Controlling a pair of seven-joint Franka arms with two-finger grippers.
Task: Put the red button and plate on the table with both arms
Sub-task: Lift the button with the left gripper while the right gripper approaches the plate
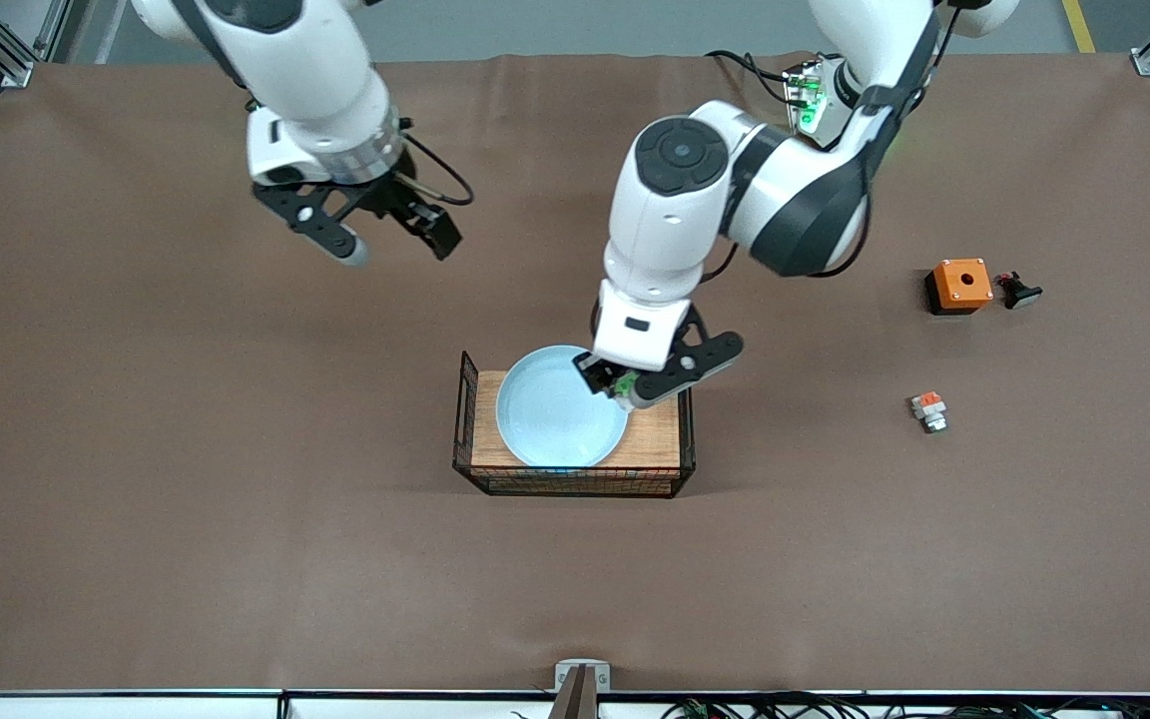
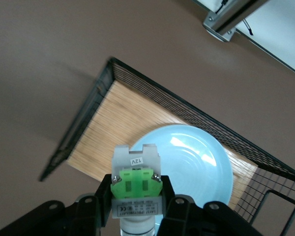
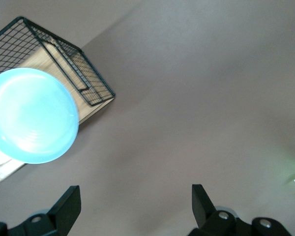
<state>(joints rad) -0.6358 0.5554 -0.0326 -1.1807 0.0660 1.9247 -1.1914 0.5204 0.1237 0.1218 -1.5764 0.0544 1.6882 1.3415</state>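
Observation:
My left gripper (image 1: 621,389) is shut on the red button (image 1: 624,384), a small white-grey block with a green top, and holds it over the wire tray beside the plate's rim. In the left wrist view the button (image 2: 136,183) sits clamped between the fingers (image 2: 101,196). The pale-blue plate (image 1: 560,407) lies in the tray and also shows in the left wrist view (image 2: 196,167) and the right wrist view (image 3: 32,115). My right gripper (image 1: 397,240) is open and empty, up over bare table toward the right arm's end; it shows in the right wrist view (image 3: 136,206).
The black wire tray (image 1: 670,469) with a wooden bottom stands mid-table. Toward the left arm's end lie an orange box with a hole (image 1: 960,285), a small black part (image 1: 1018,291) and an orange-topped switch block (image 1: 929,409). The brown table (image 1: 186,499) spreads all round.

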